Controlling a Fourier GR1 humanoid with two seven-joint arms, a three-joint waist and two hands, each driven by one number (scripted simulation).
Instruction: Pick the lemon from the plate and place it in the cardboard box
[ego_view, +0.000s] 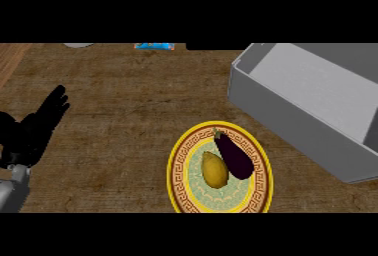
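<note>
lemon (214, 170) is apart from the left hand (33, 131), which rests released at the view's left edge, fingers straight, grasping nothing. well to its right the lemon lies on the yellow-rimmed plate (177, 167), just beside a dark eggplant (233, 155); the open grey box (288, 117) stands near the plate's upper right.

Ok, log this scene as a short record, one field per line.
surface: brown wooden counter
dish: round yellow-rimmed patterned plate, lower centre
target: yellow oval lemon, lying on the plate
neighbour: dark purple aubergine, on the plate, right of the lemon
destination: open grey rectangular box, right of the plate
left: black left hand, open, fingers up, resting at the left edge
right: right hand not in view
progress: lemon not yet picked
</note>
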